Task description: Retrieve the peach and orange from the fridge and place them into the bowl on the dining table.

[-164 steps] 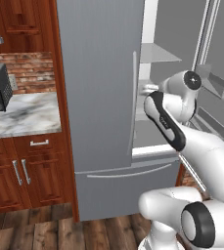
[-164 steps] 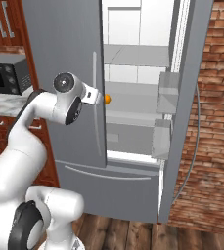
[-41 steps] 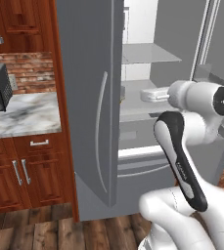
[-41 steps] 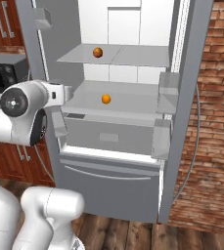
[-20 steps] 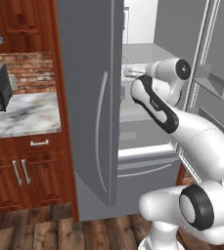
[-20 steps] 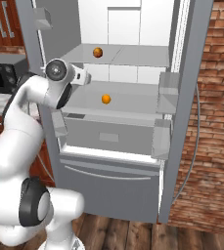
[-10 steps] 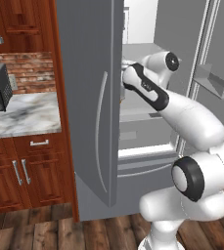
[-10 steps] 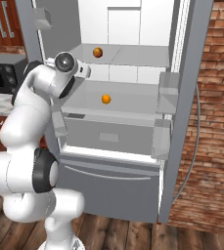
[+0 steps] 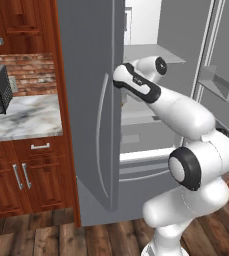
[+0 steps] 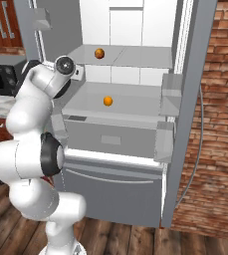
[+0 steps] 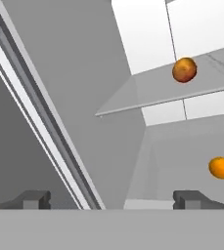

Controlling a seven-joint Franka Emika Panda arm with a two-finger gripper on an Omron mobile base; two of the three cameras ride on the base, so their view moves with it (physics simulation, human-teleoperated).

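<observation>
The fingers (image 11: 111, 199) stand wide apart with nothing between them, their two dark tips low in the hand view and aimed into the open fridge (image 10: 135, 60). By that reading, the fetching has hardly begun: both doors are open, but neither fruit has been touched, and the bowl and dining table lie somewhere outside these pictures, so every carry and every drop is still to do. Just beyond the fingers to one side runs the slanted edge of the left door (image 11: 40, 127), close enough that the hand has little slack there; to the other side the white interior opens up. The peach (image 11: 184, 70) sits on the upper shelf (image 11: 182, 90), a little back from its front lip, and in the right base view it lies toward the left half of that shelf (image 10: 100, 53). The orange (image 10: 108, 101) rests on the shelf below, well apart from the peach and with bare shelf all round it. The gap between the two shelves looks the tighter passage; the upper shelf seems to have more headroom. The right door's bins (image 10: 170, 94) stand well clear of the arm (image 10: 41, 84).
</observation>
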